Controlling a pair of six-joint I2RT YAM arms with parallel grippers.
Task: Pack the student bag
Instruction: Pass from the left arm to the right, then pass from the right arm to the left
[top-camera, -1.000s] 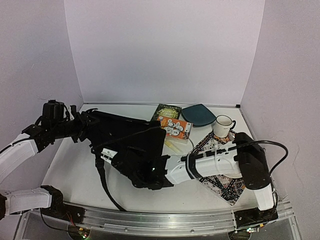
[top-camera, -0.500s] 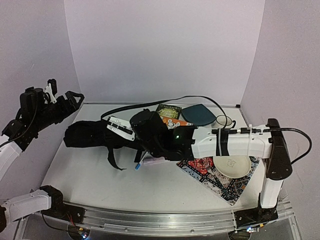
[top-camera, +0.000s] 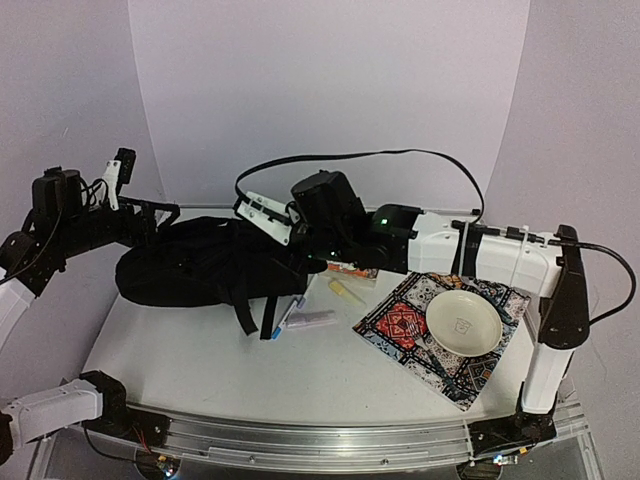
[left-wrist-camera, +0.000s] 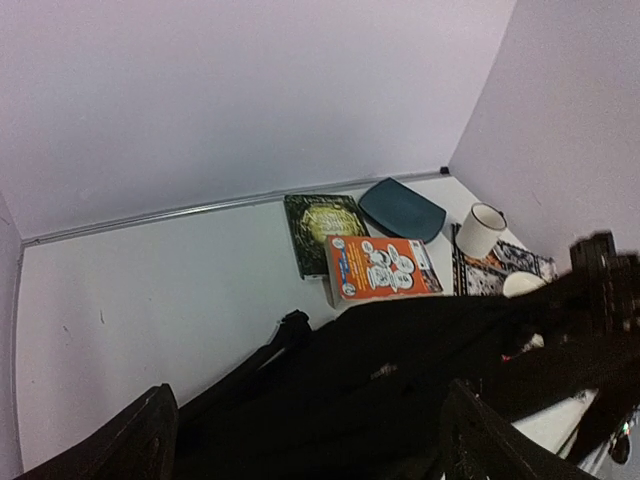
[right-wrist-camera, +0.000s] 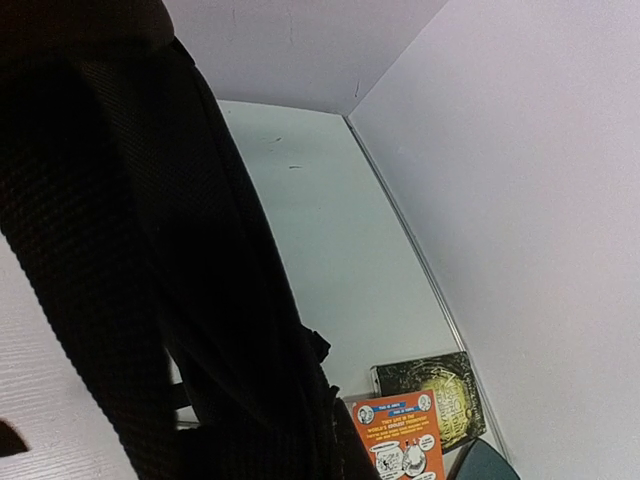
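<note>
The student bag (top-camera: 195, 268) is a large black backpack slumped on the left half of the table, its straps trailing toward the front. My left gripper (top-camera: 148, 205) hovers open over the bag's left end. In the left wrist view its two fingers stand wide apart above the black fabric (left-wrist-camera: 380, 370) with nothing between them. My right gripper (top-camera: 303, 255) reaches across from the right and is shut on the bag's right end, which is pulled up a little. Mesh strap fabric (right-wrist-camera: 120, 250) covers the left part of the right wrist view and hides the fingertips.
An orange book (left-wrist-camera: 380, 268), a dark green book (left-wrist-camera: 325, 228), a teal pouch (left-wrist-camera: 402, 208) and a white mug (left-wrist-camera: 481, 230) lie behind the bag. A patterned cloth (top-camera: 400, 325) carries a cream plate (top-camera: 463, 322). A tube (top-camera: 310, 318) and a yellow item (top-camera: 346, 291) lie mid-table.
My left gripper let go of the bag, opened wide and pulled back to the left. My right gripper carried the bag's right end toward the back, and the bag settled to the left.
</note>
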